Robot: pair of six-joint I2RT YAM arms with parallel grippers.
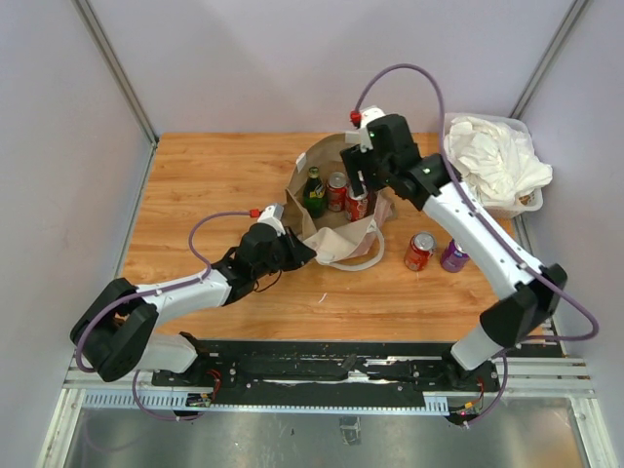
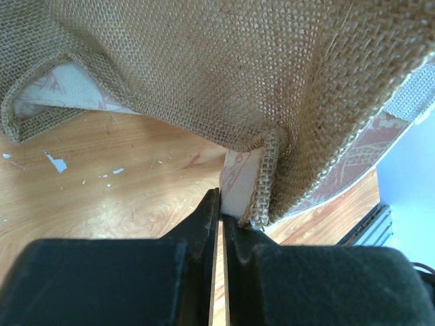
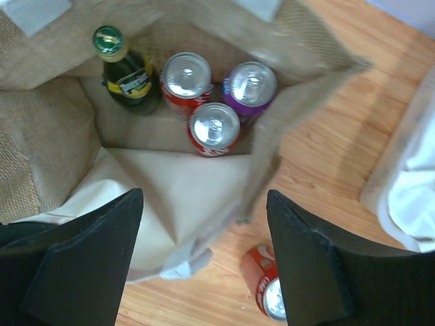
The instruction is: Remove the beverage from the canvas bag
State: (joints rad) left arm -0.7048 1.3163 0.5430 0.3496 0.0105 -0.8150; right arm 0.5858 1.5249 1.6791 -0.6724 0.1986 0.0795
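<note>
The canvas bag (image 1: 302, 205) sits on the wooden surface (image 1: 195, 185), roughly midway between the left and right edges and somewhat nearer the far edge. Its mouth is open upward, and one white handle (image 1: 359, 261) droops toward the near edge.

Four drinks stand on the bag's floor. A green bottle (image 3: 126, 75) with a green cap is on one side and a purple can (image 3: 250, 85) on the other. A red can (image 3: 185, 78) stands between them, and a second red can (image 3: 214, 128) is just in front, touching both cans.

The left claw (image 2: 219, 200) is clamped on the bag's near-left rim, with a fold of burlap and pale lining pinched between its fingers. The right claw (image 3: 202, 204) hangs over the bag's mouth, above the drinks. Its jaws are spread wide and it grips nothing.

To the right of the bag, a loose red can (image 1: 420, 251) and a loose purple can (image 1: 454, 255) rest close together on the surface, toward the right edge. A clear bin (image 1: 522, 132) of white cloths occupies the far right corner.
</note>
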